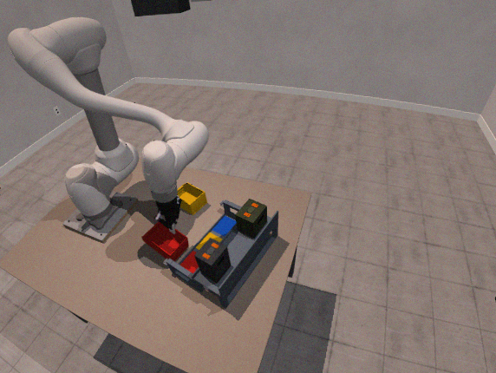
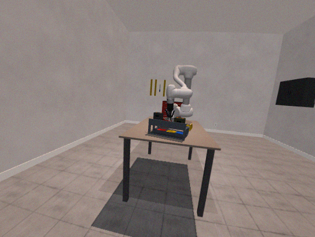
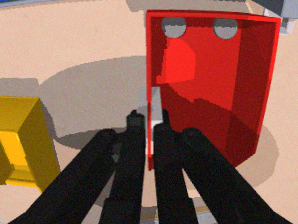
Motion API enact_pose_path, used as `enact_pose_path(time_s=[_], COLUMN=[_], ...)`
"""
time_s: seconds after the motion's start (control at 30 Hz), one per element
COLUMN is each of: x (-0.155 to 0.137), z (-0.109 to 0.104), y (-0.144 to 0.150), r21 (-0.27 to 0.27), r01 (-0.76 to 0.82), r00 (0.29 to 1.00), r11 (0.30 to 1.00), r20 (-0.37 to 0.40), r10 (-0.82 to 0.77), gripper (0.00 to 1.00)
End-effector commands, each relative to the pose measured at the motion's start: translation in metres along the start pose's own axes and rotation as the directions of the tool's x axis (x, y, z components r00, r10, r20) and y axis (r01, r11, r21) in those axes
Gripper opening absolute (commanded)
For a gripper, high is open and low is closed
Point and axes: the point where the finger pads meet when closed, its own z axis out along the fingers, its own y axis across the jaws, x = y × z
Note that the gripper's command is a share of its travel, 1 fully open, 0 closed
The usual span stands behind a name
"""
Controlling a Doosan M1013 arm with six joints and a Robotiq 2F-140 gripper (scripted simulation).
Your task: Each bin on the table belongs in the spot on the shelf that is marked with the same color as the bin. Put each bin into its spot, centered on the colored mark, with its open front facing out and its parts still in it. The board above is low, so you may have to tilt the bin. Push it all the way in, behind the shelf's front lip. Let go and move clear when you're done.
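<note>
Gripper (image 3: 148,121) pinches the red bin (image 3: 213,90) by its thin side wall; no lettering is legible.

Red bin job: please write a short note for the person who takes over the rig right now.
Gripper: shut on the thin side wall of the red bin.
Red bin: on the table, just in front of the shelf, near the red mark; two round parts inside.
Yellow bin: on the table, apart from the shelf.
Done: no bin is shelved yet.
Left: push the red bin in, probably tilted under the low board; then the yellow bin to the yellow mark.
</note>
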Motion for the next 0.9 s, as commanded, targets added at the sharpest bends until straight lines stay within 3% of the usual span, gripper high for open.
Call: enact_pose_path(time_s=[0.0,0.87], x=[0.001,0.018], z=[0.000,-0.003], y=[0.000,0.000], r21=[0.000,0.000], r01=[0.000,0.000], r00=[1.000,1.000], r11=[1.000,1.000], r20=[0.000,0.000], r10=[0.000,0.000], gripper=[0.10,0.10])
